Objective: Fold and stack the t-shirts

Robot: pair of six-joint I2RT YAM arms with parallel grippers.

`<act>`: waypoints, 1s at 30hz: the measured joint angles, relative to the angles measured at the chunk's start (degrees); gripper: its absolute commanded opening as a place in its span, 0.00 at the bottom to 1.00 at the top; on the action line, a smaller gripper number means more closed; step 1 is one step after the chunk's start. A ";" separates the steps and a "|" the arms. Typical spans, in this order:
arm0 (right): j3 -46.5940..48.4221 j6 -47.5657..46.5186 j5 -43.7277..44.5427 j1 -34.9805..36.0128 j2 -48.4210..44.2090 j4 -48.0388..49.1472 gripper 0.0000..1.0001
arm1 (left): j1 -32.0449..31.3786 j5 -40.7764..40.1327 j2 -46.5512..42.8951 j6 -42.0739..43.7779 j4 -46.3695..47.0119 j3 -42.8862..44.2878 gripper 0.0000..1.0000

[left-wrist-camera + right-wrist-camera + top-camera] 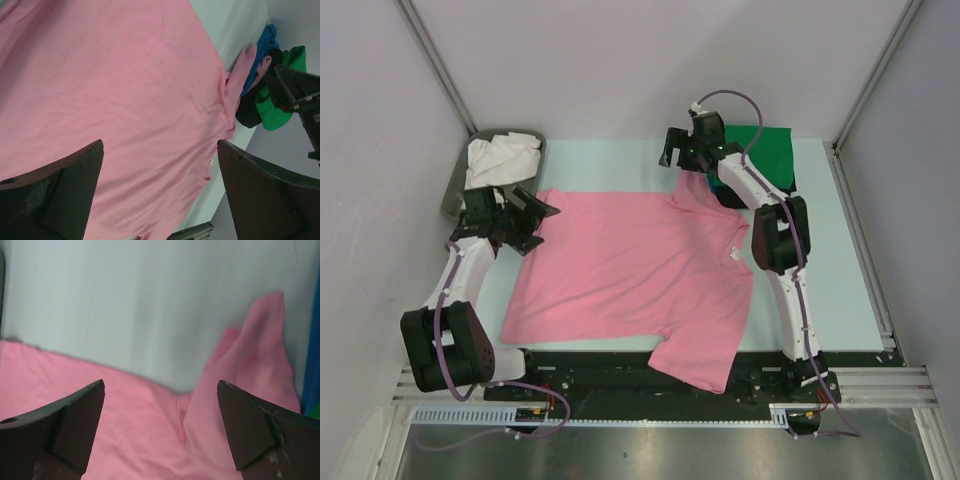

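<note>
Pale-green table (845, 290): pink t-shirt (630, 270) spread flat ctr, sleeve over near edge; green t-shirt (770, 150) far-R corner, blue t-shirt (266, 42) + black t-shirt (247, 114) bunched beside; grey tray (506, 133) far-L.

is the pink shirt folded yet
No, the pink shirt lies spread open on the table, with its sleeves out.

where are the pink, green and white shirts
pink soft cloth t-shirt (630, 265): top view, chest middle
green soft cloth shirt (775, 148): top view, flat upper part
white crumpled cloth shirt (500, 158): top view, bunched centre

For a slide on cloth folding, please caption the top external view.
Pink t-shirt spread on the table, open left gripper and open right gripper at its far corners, green t-shirt beyond.
</note>
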 measured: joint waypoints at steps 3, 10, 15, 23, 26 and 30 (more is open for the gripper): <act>12.44 -0.74 1.62 0.02 9.05 -3.45 1.00 | -0.31 0.68 2.21 -0.02 2.16 -0.02 1.00; 17.79 -0.94 6.05 -1.95 15.63 -5.14 1.00 | -1.36 2.32 5.55 0.09 5.92 -0.07 1.00; 17.79 -0.17 7.34 -3.93 16.98 -4.59 1.00 | -1.60 2.36 7.67 0.46 6.08 0.02 1.00; 19.56 1.11 9.97 -4.15 18.95 -5.05 1.00 | -1.81 2.38 8.76 0.50 5.18 2.69 1.00; 21.07 1.95 11.15 -4.26 20.22 -5.79 1.00 | -2.01 2.36 8.85 0.52 4.70 3.98 1.00; 23.78 2.58 14.29 -4.33 21.35 -8.22 1.00 | -2.16 2.36 8.85 0.79 3.78 5.01 1.00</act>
